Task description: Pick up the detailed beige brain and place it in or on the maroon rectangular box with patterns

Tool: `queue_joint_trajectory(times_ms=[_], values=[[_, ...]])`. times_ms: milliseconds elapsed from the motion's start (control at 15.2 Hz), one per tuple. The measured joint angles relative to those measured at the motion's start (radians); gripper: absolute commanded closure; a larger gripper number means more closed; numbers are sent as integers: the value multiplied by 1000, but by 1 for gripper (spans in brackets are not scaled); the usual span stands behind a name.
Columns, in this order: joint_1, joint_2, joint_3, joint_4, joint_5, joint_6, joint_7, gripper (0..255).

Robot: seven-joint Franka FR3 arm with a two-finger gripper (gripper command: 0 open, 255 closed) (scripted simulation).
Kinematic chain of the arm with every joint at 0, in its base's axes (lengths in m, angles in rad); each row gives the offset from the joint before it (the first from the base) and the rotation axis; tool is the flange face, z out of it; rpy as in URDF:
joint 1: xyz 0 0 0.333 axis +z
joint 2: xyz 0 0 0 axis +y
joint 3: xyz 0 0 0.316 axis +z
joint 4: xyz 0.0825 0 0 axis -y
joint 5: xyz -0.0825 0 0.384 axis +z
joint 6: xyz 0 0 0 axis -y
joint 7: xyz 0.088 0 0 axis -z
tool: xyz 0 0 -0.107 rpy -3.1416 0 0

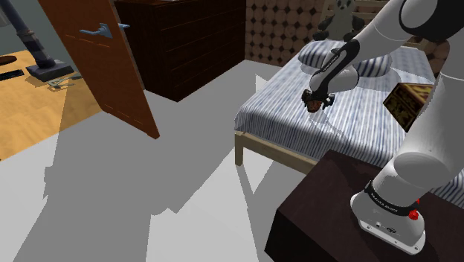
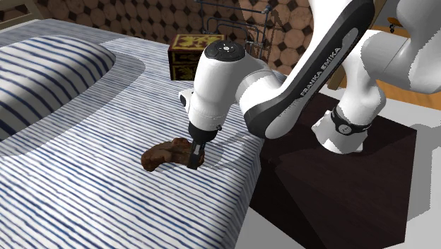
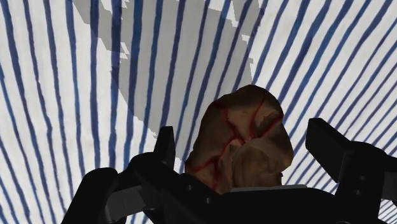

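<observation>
The brain [image 3: 242, 137] is a brown-beige lump with red veins, lying on the blue-striped bed sheet [image 2: 85, 177]. In the second exterior view the brain [image 2: 164, 153] lies near the bed's edge, and my gripper [image 2: 195, 154] is lowered onto the end nearest the arm. My gripper [image 3: 245, 145] is open: its fingers [image 3: 167, 147] stand on either side of the brain with small gaps and do not clasp it. The maroon patterned box [image 2: 192, 53] stands further back on the bed; in the shoulder view the box [image 1: 407, 103] shows beside the arm, right of the gripper [image 1: 316, 106].
A striped pillow [image 2: 42, 71] lies at the bed's head. The dark stand [image 1: 334, 201] adjoins the bed's foot. A brown door [image 1: 111, 59] and a dark dresser [image 1: 186, 37] stand across the grey floor. A grey plush figure [image 1: 338, 18] sits by the pillow.
</observation>
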Motion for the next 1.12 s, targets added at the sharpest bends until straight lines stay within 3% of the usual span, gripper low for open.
queue_joint_trajectory(times_ms=[132,198,858,1122], values=[[0,0,0,0,1,0,0,0],[0,0,0,0,1,0,0,255],[0,0,1,0,1,0,-1,255],[18,-43,-25,1,-46,-40,31,255]])
